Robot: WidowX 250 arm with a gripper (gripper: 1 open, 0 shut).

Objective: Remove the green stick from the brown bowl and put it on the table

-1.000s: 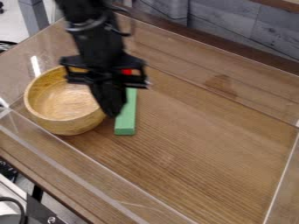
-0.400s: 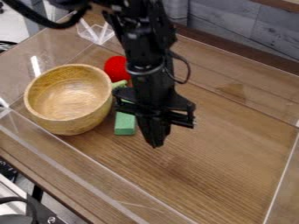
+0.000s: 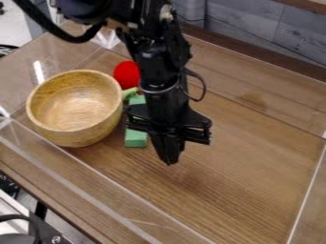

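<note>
Arm upright, gripper (image 3: 170, 156) pointing down (jaws closed, empty), beside green stick (image 3: 133, 135)

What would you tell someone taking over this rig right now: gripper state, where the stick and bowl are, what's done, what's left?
Gripper: shut, pointing down, tips low over bare wood; I can't see anything held.
Green stick: out of the bowl, flat on the table right of the bowl, mostly hidden behind the arm.
Brown bowl: upright, empty.
Red ball: on the table behind the bowl.
Done: the stick is out and on the table.
Left: probably more work with the stick.
</note>
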